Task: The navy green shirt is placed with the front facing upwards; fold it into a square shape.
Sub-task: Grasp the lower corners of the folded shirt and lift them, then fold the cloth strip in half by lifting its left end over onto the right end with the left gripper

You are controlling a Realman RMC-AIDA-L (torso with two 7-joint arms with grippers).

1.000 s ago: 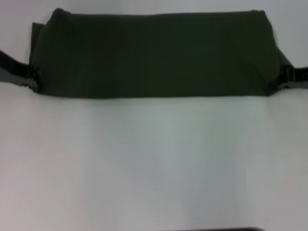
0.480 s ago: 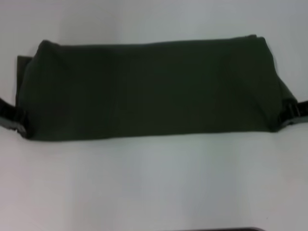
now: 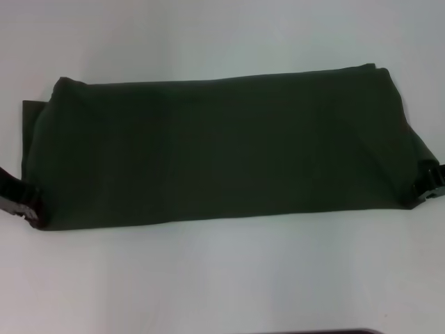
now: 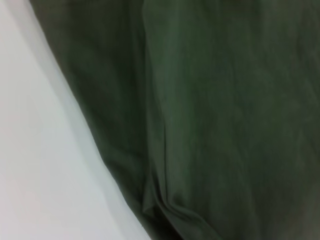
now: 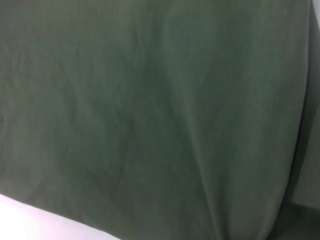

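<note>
The navy green shirt (image 3: pixel 215 153) lies across the white table (image 3: pixel 222 278) as a long, plain dark olive band, folded over with no lettering showing. My left gripper (image 3: pixel 26 207) is at the band's near left corner and my right gripper (image 3: pixel 421 189) at its near right corner, each shut on the cloth with the fabric draped over its tips. A lower layer pokes out at the far left end. Olive cloth (image 4: pixel 225 120) fills most of the left wrist view and nearly all of the right wrist view (image 5: pixel 150 115).
Bare white table surface spreads in front of the shirt and behind it. A thin dark edge (image 3: pixel 313 332) shows at the bottom of the head view.
Both grippers have moved toward me with the shirt's near edge, so the folded band now lies lower in the head view and more of its top surface shows.
</note>
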